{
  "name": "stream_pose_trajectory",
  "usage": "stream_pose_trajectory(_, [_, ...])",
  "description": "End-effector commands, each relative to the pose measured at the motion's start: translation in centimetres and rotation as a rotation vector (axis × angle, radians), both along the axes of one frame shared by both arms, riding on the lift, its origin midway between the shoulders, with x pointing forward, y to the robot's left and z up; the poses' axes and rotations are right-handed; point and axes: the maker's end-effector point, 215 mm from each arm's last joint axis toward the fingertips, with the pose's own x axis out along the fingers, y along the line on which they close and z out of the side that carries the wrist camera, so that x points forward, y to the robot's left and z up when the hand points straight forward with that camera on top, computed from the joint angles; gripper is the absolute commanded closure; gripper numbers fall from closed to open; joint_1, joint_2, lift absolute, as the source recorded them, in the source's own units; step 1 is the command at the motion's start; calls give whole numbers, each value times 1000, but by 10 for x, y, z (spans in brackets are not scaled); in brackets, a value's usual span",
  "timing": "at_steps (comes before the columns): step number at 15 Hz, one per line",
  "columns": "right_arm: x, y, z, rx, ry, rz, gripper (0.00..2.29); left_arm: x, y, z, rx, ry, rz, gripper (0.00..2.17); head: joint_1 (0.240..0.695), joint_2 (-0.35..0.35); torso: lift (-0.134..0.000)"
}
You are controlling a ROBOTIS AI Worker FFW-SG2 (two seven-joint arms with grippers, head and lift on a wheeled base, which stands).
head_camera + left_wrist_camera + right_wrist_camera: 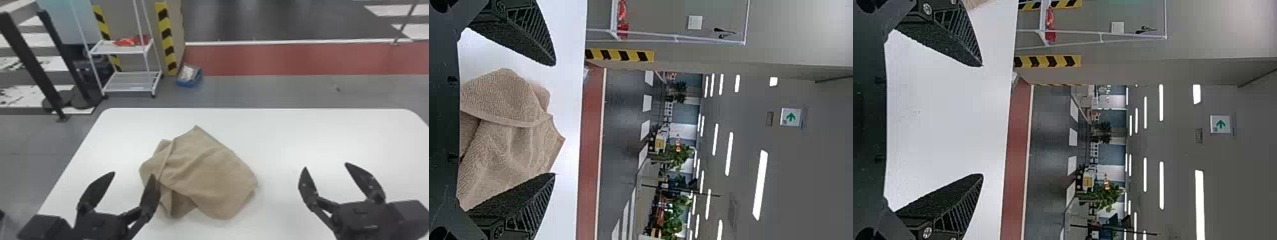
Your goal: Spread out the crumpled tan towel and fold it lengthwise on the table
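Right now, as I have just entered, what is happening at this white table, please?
The crumpled tan cloth towel lies on the white table, neither spread flat nor folded lengthwise. The robot's black left claw is open near the towel's left side; the black right claw is open off to the towel's right. Neither claw is gripping it.

A white rack (132,81) stood at the left of the head view, red and orange items (127,41) lying on its upper shelf. Just right of it rose a yellow-and-black strip (166,41). A blue container (186,83) sat on the grey floor (287,92), near a red band (287,59). The left wrist view caught a green arrow sign (790,117), leafy plants (674,220) and lit ceiling lamps (760,185).
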Motion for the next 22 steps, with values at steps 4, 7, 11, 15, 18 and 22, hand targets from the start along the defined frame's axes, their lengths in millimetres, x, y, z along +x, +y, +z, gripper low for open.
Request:
stream_pose_trajectory(4, [-1, 2, -3, -27, 5, 17, 97, 0, 0, -2, -1, 3, 1, 100, 695, 83, -124])
stream_pose_trajectory(7, [3, 17, -30, -178, 120, 141, 93, -1, 1, -2, 3, 4, 1, 100, 695, 97, -124])
stream_pose_trajectory(11, [14, 30, -67, -433, 285, 180, 97, -2, 2, -3, 6, 7, -2, 100, 695, 113, -124])
stream_pose_trajectory(15, [20, 60, -65, -449, 367, 298, 117, -3, 4, -2, 6, 2, 1, 100, 695, 145, -124])
stream_pose_trajectory(18, [23, 78, -74, -498, 456, 348, 117, -3, 4, -1, 6, -1, 2, 100, 695, 171, -124])
stream_pose_trajectory(22, [22, 96, -87, -533, 498, 387, 124, -4, 6, -2, 8, -1, 4, 100, 695, 201, -124])
